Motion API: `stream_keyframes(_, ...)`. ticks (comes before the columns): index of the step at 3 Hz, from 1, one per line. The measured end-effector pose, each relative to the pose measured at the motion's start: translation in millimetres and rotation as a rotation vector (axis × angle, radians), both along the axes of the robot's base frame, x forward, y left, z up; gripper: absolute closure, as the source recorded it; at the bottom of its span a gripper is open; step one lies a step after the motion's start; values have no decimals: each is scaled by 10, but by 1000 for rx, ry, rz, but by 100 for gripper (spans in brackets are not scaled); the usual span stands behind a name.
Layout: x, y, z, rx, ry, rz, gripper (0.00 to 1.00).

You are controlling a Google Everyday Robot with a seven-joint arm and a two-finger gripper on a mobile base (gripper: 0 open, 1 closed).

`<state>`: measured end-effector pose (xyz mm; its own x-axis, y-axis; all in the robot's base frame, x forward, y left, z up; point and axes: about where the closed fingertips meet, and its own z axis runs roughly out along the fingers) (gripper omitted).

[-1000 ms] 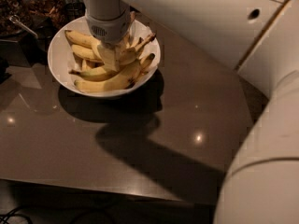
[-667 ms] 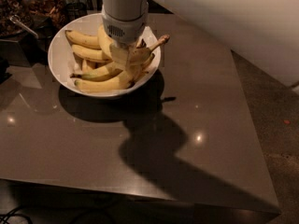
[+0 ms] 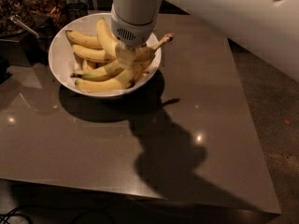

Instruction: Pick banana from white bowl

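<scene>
- We read no text, label, brand, number or sign on any surface in view.
- The gripper [image 3: 127, 56] sits low over the white bowl [image 3: 60, 64], inside its rim; its pale casing likewise carries nothing that we can read.

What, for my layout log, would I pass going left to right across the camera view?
Dark containers at the left edge → white bowl, its left rim → gripper, down among the bananas in the bowl → banana, its stem over the right rim → table → floor.
</scene>
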<state>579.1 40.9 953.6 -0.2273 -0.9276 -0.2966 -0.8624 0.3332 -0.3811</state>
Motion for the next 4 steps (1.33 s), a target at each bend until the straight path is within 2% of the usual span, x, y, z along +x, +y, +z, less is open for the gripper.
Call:
stream_keyframes(1, -175, -79, 47, 6, 34, 25, 100)
stream_keyframes(3, -674, -251, 278, 64, 181, -3, 100)
stream_keyframes(4, -852, -286, 318, 78, 236, -17, 100)
